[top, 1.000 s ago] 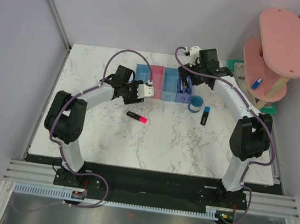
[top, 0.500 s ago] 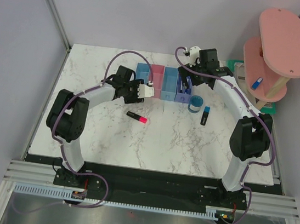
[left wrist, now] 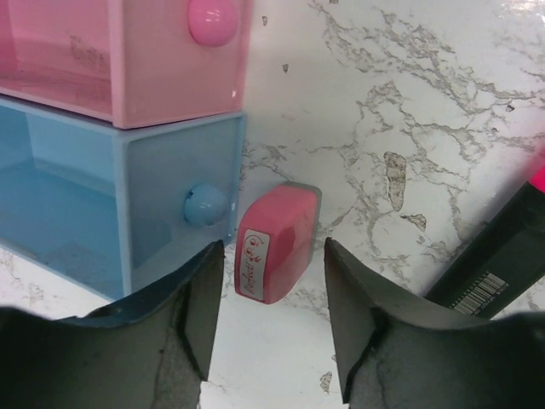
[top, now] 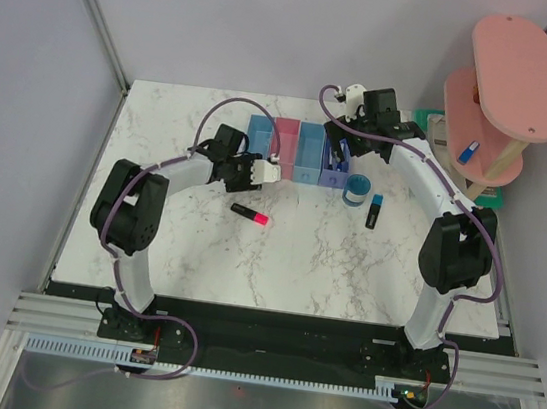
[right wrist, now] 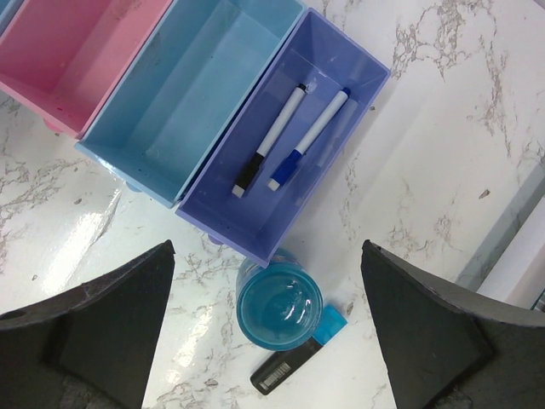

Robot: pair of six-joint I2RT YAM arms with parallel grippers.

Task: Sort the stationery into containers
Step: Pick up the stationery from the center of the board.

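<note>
The containers are a row of four joined trays: blue, pink, blue and violet. Two thin pens lie in the violet one. A small pink eraser lies on the marble against the first blue tray's front. My left gripper is open, its tips on either side of the eraser's near end without touching it. A pink-ended black highlighter lies close by. My right gripper is open wide above the round blue pot and a blue-ended highlighter.
A pink two-tier shelf stands at the back right with a small blue item on its lower tier. A green tray shows behind it. The right arm reaches over the violet tray.
My left gripper has shifted slightly toward the near side, in front of the first blue tray. The right arm and the loose items have not moved.
</note>
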